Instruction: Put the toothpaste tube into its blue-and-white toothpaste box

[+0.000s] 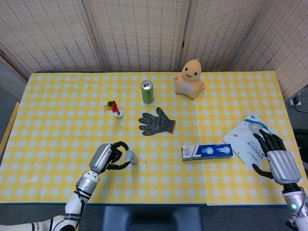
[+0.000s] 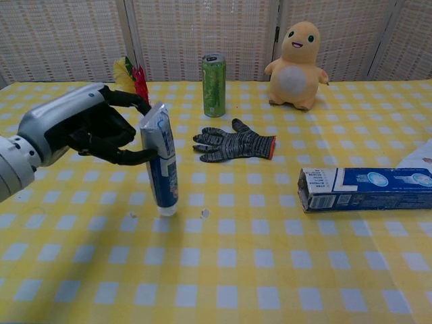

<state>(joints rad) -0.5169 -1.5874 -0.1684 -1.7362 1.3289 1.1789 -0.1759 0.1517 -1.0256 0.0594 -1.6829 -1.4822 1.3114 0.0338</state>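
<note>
My left hand (image 2: 81,128) (image 1: 105,156) holds the white-and-blue toothpaste tube (image 2: 160,169) (image 1: 130,156) above the table, pinched near its flat crimped end, cap pointing down. The blue-and-white toothpaste box (image 2: 368,187) (image 1: 207,151) lies flat on the table to the right, its open end flap facing left toward the tube. My right hand (image 1: 275,162) hovers at the table's right edge with fingers spread and nothing in it; the chest view does not show it.
A grey knit glove (image 1: 157,122) lies mid-table. Behind it stand a green can (image 1: 147,92), a yellow plush toy (image 1: 189,78) and a feathered shuttlecock (image 1: 114,109). A white pouch (image 1: 249,138) lies right of the box, partly under my right hand.
</note>
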